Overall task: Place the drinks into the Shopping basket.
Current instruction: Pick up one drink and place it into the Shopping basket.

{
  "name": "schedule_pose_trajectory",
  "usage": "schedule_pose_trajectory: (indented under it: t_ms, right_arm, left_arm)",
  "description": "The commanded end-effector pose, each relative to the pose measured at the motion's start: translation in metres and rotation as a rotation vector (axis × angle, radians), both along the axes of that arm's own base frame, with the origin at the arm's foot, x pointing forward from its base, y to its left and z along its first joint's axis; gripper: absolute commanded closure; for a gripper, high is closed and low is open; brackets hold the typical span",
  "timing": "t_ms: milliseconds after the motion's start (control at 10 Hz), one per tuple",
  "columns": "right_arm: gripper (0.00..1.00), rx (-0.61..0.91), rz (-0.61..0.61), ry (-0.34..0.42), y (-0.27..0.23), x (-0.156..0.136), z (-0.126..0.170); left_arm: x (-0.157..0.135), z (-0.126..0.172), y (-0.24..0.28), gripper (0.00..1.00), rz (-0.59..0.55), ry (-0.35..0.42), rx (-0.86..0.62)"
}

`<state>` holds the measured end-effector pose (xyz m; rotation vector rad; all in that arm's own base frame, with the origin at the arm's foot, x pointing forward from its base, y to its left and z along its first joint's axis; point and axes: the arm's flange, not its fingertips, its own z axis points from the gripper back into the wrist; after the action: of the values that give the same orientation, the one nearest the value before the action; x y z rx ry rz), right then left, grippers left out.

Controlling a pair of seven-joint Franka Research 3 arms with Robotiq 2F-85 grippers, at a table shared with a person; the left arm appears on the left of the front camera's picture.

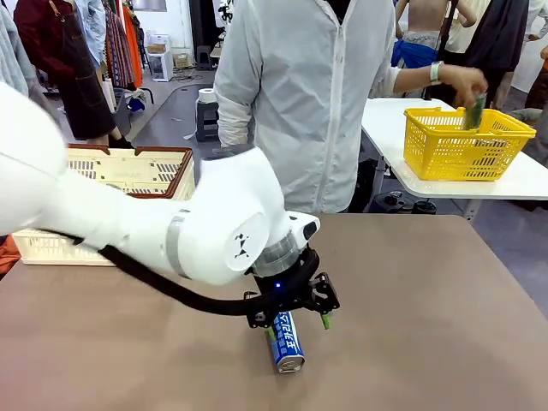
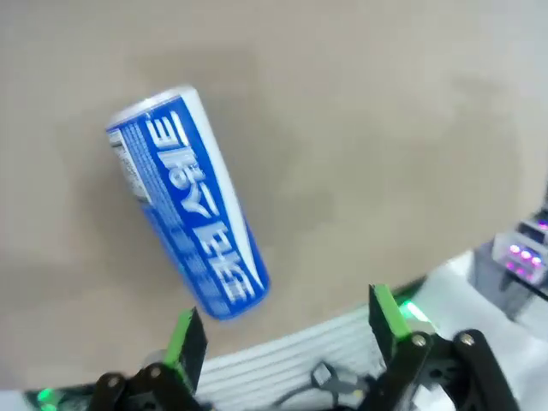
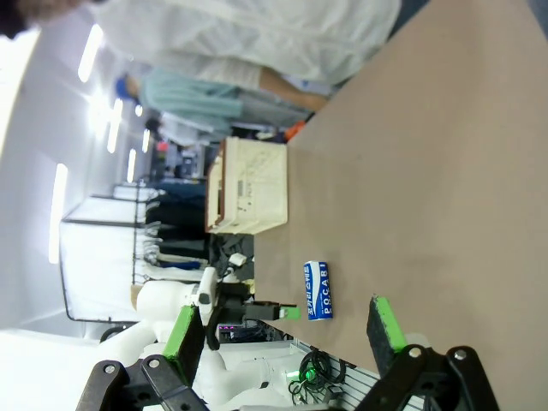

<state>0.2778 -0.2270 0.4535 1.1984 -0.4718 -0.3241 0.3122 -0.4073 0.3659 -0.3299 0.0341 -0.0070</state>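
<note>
A blue drink can [image 1: 288, 348] with white lettering lies on its side on the brown table near the front edge. My left gripper [image 1: 298, 328] hovers just above it, open, fingers straddling its far end. In the left wrist view the can [image 2: 188, 205] lies slantwise ahead of the open left gripper [image 2: 287, 330], its lower end close to one finger [image 2: 184, 338], nothing held. The cream Shopping basket [image 1: 128, 171] with a brown rim stands at the table's far left. My right gripper [image 3: 282, 330] is open and empty, looking across the table at the can [image 3: 318, 291] and basket [image 3: 248, 184].
A person in a pale shirt stands at the far side. Their hand holds a green can [image 1: 474, 111] over a yellow mesh basket [image 1: 467, 145] on a white side table at the right. The brown table [image 1: 428, 291] is bare to the right.
</note>
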Motion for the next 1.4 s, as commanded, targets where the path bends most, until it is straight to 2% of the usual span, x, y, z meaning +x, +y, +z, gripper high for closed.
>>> schedule_pose_trajectory:
  t_ms: [0,200,400,800,900,1000,1100,1200,1300]
  right_arm:
    - [0.0,0.005,0.001,-0.034,-0.002,0.002,0.002]
    - [0.0,0.005,0.001,-0.034,-0.002,0.002,0.002]
    - [0.0,0.005,0.001,-0.034,-0.002,0.002,0.002]
    - [0.0,0.005,0.001,-0.034,-0.002,0.002,0.002]
    - [0.0,0.005,0.001,-0.034,-0.002,0.002,0.002]
    - [0.0,0.005,0.001,-0.034,-0.002,0.002,0.002]
    - [0.0,0.005,0.001,-0.034,-0.002,0.002,0.002]
    - [0.0,0.0,0.0,-0.001,0.0,0.0,0.0]
    - [0.0,0.036,-0.035,-0.078,-0.043,-0.01,0.033]
  left_arm:
    - [0.015,-0.007,-0.013,0.0,0.049,0.02,0.1]
    - [0.014,-0.03,-0.011,0.0,0.024,0.048,0.15]
    - [0.017,-0.052,-0.012,0.0,0.055,0.025,0.153]
    - [0.026,-0.06,-0.008,0.0,0.103,-0.019,0.189]
    - [0.026,-0.063,-0.009,0.59,0.106,-0.02,0.218]
    - [0.024,-0.064,-0.01,1.0,0.097,-0.028,0.211]
    - [0.026,-0.065,-0.007,1.0,0.104,-0.045,0.209]
    - [0.027,-0.064,-0.005,1.0,0.112,-0.048,0.212]
    - [0.028,-0.064,-0.003,1.0,0.116,-0.064,0.219]
